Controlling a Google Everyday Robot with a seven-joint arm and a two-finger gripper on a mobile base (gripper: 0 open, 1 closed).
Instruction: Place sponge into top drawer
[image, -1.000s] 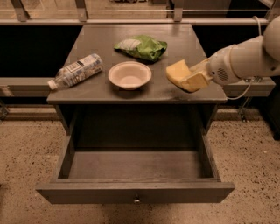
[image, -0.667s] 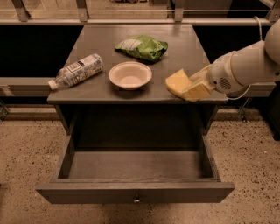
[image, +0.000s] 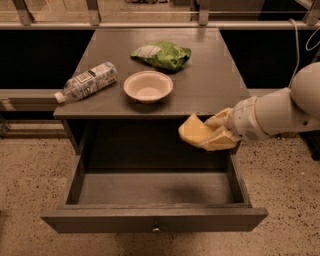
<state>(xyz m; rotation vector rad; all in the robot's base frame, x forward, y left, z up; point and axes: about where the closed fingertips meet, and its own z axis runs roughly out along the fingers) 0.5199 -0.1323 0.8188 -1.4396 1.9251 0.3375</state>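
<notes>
Camera view: your end effector (image: 210, 135) grips the sponge (image: 192, 132) above the top drawer (image: 155, 219); releasing so near its right wall risks snagging.

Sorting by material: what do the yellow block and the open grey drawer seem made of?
The wide grey top drawer looks like matte painted wood, perhaps laminate. The yellow rectangular sponge, held in the pincer over its right side, looks like matte foam, edges rounded.
</notes>
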